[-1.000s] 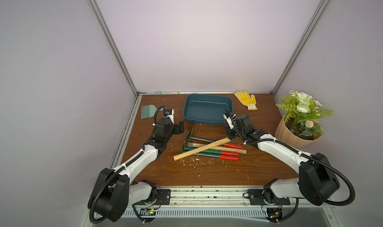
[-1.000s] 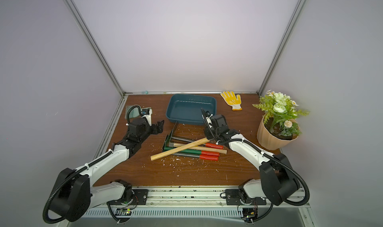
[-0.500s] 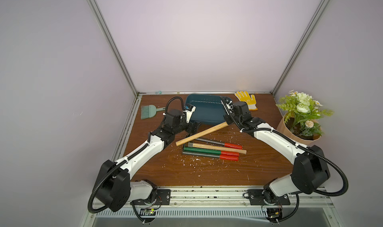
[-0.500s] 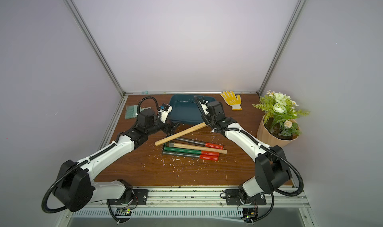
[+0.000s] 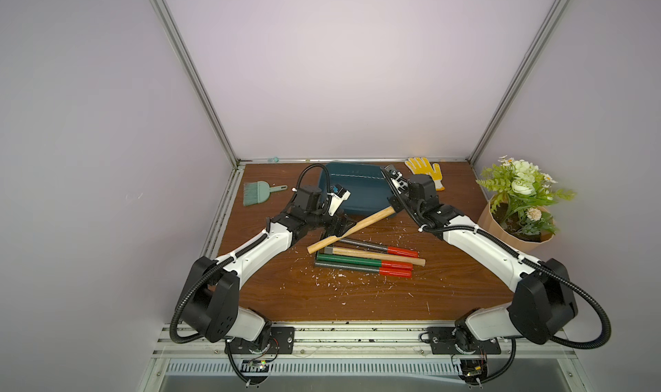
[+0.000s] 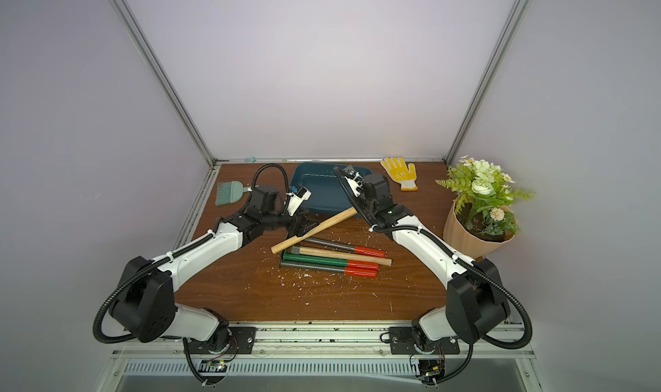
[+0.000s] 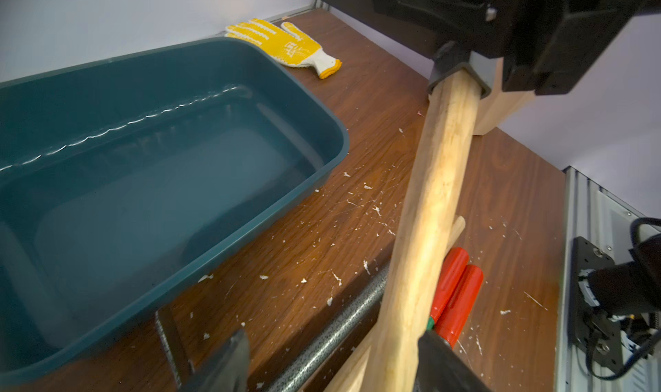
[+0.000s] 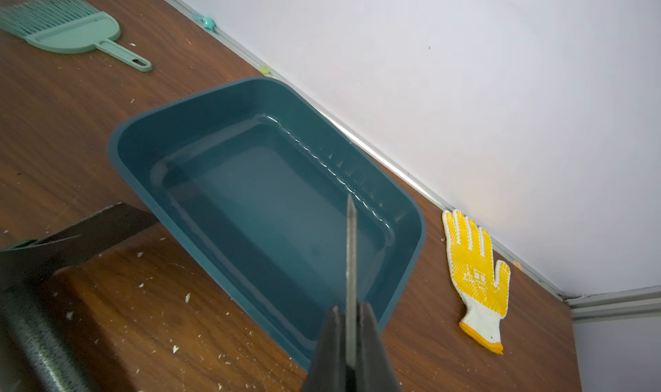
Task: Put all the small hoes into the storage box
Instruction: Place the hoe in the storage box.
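The small hoe has a pale wooden handle and hangs slanted in front of the teal storage box, which shows in both top views. My right gripper is shut on the hoe's thin metal blade, near the box's front right corner. In the right wrist view the blade stands edge-on between the pads, over the box. My left gripper is open around the lower handle. The handle lies against one finger, with a gap to the far one. The box holds nothing.
Several long tools with red, green and wooden handles lie side by side just below the hoe. A green hand brush is at the back left, a yellow glove at the back right, a potted plant at the right edge. White specks dot the wood.
My right gripper has lifted the hoe off the tool pile and carried it back toward the box. My left arm has swung in from the left, its jaws narrowing around the handle.
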`<act>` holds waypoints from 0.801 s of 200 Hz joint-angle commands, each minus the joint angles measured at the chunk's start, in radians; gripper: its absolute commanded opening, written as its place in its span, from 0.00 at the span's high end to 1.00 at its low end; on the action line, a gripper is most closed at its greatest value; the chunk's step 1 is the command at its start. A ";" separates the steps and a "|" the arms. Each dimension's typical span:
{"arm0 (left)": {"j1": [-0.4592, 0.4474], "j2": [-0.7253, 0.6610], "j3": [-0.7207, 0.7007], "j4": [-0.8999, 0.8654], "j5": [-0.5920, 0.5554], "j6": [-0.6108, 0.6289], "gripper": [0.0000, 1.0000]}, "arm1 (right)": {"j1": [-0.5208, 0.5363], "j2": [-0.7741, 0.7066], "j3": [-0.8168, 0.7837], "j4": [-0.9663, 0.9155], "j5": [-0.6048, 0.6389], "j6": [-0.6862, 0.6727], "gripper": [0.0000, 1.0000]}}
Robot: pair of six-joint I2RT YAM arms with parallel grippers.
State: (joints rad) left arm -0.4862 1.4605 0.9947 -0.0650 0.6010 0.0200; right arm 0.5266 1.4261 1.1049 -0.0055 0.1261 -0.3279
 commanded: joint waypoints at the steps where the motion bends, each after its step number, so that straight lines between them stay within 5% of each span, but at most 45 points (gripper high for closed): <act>1: -0.010 0.028 0.046 -0.085 0.120 0.065 0.27 | -0.006 -0.067 0.023 0.140 -0.038 -0.046 1.00; 86: -0.009 0.089 0.109 -0.197 0.207 0.150 0.45 | -0.017 -0.140 0.020 0.168 -0.152 -0.096 1.00; 131: -0.011 0.102 0.127 -0.206 0.219 0.148 0.67 | -0.018 -0.151 -0.011 0.189 -0.164 -0.085 1.00; 143: -0.011 0.108 0.137 -0.216 0.224 0.150 0.79 | -0.017 -0.152 -0.022 0.199 -0.162 -0.079 1.00; 153: -0.009 0.112 0.143 -0.225 0.228 0.152 0.98 | -0.017 -0.155 -0.031 0.205 -0.159 -0.077 1.00; 160: -0.010 0.114 0.146 -0.224 0.221 0.146 1.00 | -0.017 -0.155 -0.036 0.208 -0.156 -0.072 1.00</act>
State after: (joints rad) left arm -0.4984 1.5566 1.1007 -0.2680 0.8448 0.1692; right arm 0.5034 1.3285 1.0668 0.1013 0.0185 -0.4267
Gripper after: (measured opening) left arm 0.209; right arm 0.066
